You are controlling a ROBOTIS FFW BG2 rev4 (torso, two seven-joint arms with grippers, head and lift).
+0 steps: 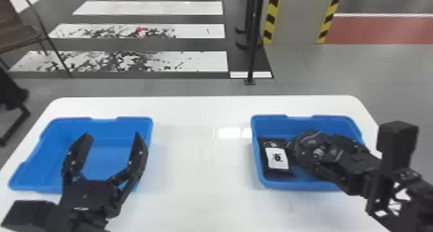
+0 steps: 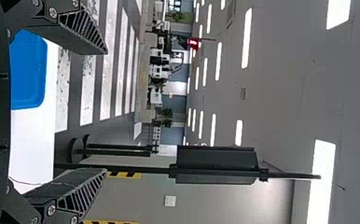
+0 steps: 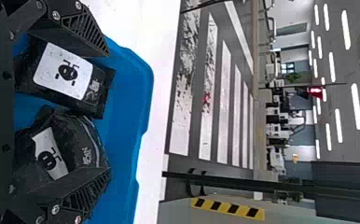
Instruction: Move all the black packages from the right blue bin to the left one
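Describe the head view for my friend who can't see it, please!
Two black packages, one with a white bug label, lie in the right blue plastic bin by the robot's right arm; its open black left gripper shows against the left bin. Both bins sit on a white table.

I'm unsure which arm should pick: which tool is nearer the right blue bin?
Right. The right tool is over that bin; the left tool is by the left blue bin.

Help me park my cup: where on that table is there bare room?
Bare tabletop lies between the left blue bin and right blue bin, and behind both. Black packages and the right gripper crowd the right bin.
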